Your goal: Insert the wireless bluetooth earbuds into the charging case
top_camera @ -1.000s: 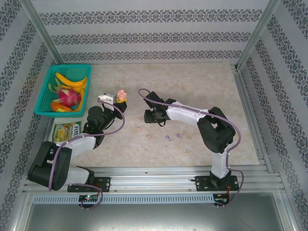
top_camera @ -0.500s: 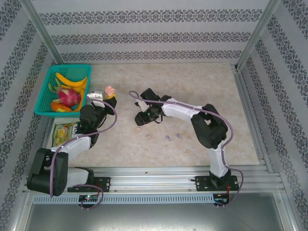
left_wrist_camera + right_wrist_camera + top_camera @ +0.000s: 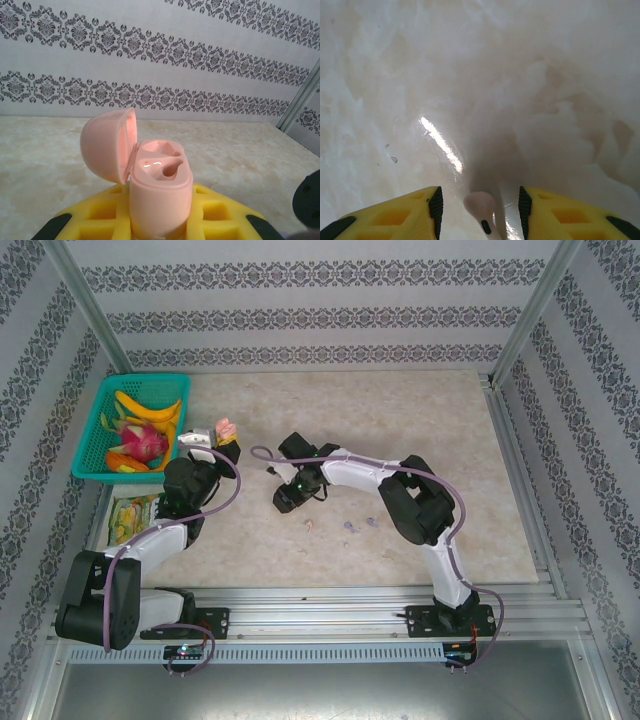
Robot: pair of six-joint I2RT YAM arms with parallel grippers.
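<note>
Wallpaper with a dark repeating pattern lines the walls around a pale, glossy, marble-look table (image 3: 400,430). A teal mesh basket (image 3: 150,379) of fruit sits at its far left.

The right gripper (image 3: 479,196) is low over the table near its middle. Its yellow, black-tipped fingers are partly open and straddle a pale pink earbud (image 3: 481,207). There is a clear gap on each side, so nothing is gripped yet. The earbud is smooth and rounded with a small dark spot. Its long axis seems to run along the gap between the fingers, not across it, so I judge that closing straight in would catch it across its narrow width.

The left gripper (image 3: 212,443) is clamped on the body of the charging case (image 3: 160,200) and holds it upright beside the basket. The case is matte peach-pink plastic, and its domed lid is hinged back to the left over two moulded sockets. It lies to the left of the right gripper, apart from it.

More earbuds lie loose on the table to the right of the right gripper: a pink one (image 3: 310,524) and two purple ones (image 3: 349,528). The right arm is nearer to all of them.
</note>
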